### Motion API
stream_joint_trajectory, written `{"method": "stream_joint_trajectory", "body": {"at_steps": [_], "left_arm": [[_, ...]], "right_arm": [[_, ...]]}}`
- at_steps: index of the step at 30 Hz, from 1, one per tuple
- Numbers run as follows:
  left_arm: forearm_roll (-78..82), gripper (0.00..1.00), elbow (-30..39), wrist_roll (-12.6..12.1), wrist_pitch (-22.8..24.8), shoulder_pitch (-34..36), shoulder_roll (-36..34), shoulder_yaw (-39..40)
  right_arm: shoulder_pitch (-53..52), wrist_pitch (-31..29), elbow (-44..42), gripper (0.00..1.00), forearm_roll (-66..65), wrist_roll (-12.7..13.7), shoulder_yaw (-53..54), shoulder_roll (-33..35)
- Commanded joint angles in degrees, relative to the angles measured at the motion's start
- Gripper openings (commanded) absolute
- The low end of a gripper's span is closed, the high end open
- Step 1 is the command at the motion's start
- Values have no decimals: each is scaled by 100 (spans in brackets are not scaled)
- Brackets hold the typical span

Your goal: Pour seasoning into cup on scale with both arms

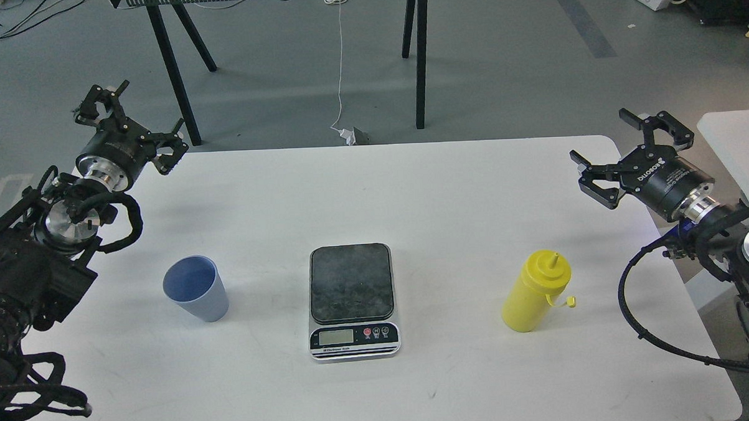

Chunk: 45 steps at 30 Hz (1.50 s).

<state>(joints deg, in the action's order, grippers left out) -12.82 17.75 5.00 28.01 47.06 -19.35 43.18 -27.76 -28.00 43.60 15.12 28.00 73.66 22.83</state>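
Note:
The silver scale (352, 298) lies in the middle of the white table (411, 184), and nothing stands on its dark plate. The light blue cup (196, 288) stands upright to the scale's left, directly on the table. Right of the scale stands the yellow seasoning bottle (535, 290), upright, its small cap hanging off to the side. My left gripper (133, 126) hovers open at the table's far left corner, well behind the cup. My right gripper (628, 155) hovers open near the right edge, behind and to the right of the bottle. Both grippers are empty.
Black trestle legs (180, 74) stand on the grey floor beyond the table's far edge, with a white cable (340, 81) hanging down to a plug. A second white surface (736, 142) sits just off the right edge.

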Motion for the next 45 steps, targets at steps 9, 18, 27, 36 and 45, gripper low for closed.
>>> {"method": "stream_joint_trajectory", "body": {"at_steps": [9, 18, 27, 36, 45], "left_arm": [[-273, 100, -140, -69, -1, 136, -148, 287], [-300, 100, -167, 386, -1, 260, -88, 296], [839, 100, -272, 1056, -1, 751, -568, 42], [4188, 100, -54, 1056, -1, 2043, -1817, -1311], [6911, 100, 2984, 1056, -1, 1843, -2644, -1918]], "right_arm": [[-45, 0, 8, 98, -1, 0, -97, -42], [-18, 0, 26, 98, -1, 0, -88, -59], [17, 0, 44, 98, 8, 0, 0, -77], [17, 0, 44, 98, 8, 0, -88, -68], [8, 0, 35, 98, 8, 0, -115, -68]]}}
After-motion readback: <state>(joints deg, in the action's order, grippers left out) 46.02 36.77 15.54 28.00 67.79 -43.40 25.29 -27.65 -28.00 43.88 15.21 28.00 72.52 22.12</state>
